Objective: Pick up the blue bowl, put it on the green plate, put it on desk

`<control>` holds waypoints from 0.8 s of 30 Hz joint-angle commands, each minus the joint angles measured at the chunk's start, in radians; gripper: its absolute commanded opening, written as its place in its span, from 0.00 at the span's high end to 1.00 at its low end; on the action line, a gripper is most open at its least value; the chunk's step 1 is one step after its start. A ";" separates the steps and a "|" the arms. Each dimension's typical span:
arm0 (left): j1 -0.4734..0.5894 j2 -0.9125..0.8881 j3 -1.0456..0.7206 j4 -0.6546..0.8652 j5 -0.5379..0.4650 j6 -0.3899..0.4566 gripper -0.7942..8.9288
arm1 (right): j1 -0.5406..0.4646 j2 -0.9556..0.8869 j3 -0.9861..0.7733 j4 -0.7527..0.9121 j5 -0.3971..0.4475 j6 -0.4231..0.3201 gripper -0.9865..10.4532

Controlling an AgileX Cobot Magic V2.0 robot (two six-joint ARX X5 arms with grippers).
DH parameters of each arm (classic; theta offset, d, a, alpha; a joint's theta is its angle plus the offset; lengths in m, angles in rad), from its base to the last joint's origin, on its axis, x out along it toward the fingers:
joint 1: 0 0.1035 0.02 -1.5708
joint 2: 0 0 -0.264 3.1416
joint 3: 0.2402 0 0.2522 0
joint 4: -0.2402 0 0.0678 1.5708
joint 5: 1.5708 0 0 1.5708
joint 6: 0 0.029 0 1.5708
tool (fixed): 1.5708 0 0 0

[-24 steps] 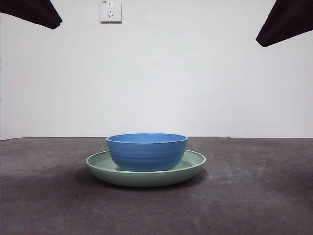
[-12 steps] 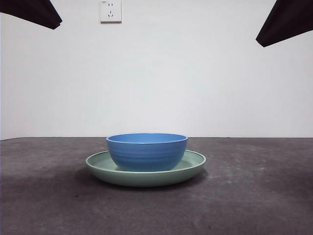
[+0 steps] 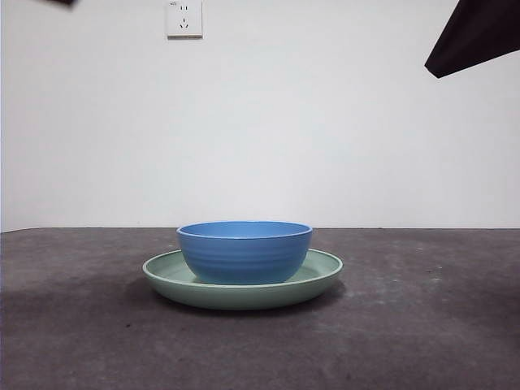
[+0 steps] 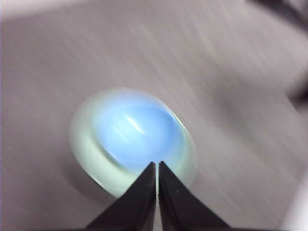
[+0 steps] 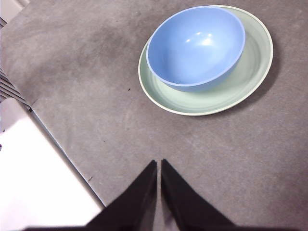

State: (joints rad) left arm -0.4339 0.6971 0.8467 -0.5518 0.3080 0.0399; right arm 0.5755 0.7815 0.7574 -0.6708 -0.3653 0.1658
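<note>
- Because the blue bowl (image 3: 244, 252) sits inside the green plate (image 3: 321, 272), the plate works like a wide tray under it, and the bowl stands upright with its open side up
- In the right wrist view the bowl (image 5: 196, 45) is not in the middle of the plate (image 5: 250, 72); it sits close to 1 side of the rim, so more green shows on the other side
- The plate lies flat on the desk (image 3: 422, 325), about in the middle of the front view, so both arms can get to it
- The left gripper (image 4: 157, 166) hangs above the bowl (image 4: 137, 130) with its 2 jaws pressed together and nothing in them; I think it is moving up and away from the bowl, and it keeps its jaws shut
- The right gripper (image 5: 159, 164) waits off to the side over bare desk, jaws pressed together too, holding nothing
- The left wrist view is very blurry, so the bowl's rim and the plate (image 4: 84, 144) smear into each other there
- From the front, the bowl hides the middle of the plate, and the bowl's inside cannot be seen
- Only 1 dark arm tip (image 3: 475, 36) shows at a top corner
</note>
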 commanded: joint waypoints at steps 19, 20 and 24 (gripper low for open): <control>0.368 -0.578 -0.600 0.470 -0.291 0.048 0.91 | 0.008 0.007 0.008 0.021 -0.001 0.009 0.91; 0.369 -0.595 -0.628 0.470 -0.291 0.044 0.91 | 0.008 0.007 0.008 0.021 0.000 0.009 0.91; 0.369 -0.650 -0.711 0.469 -0.291 0.038 0.91 | 0.008 0.007 0.008 0.021 0.000 0.009 0.91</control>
State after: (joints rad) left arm -0.0673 0.0551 0.1448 -0.0952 0.0216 0.0837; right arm 0.5755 0.7815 0.7574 -0.6609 -0.3653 0.1654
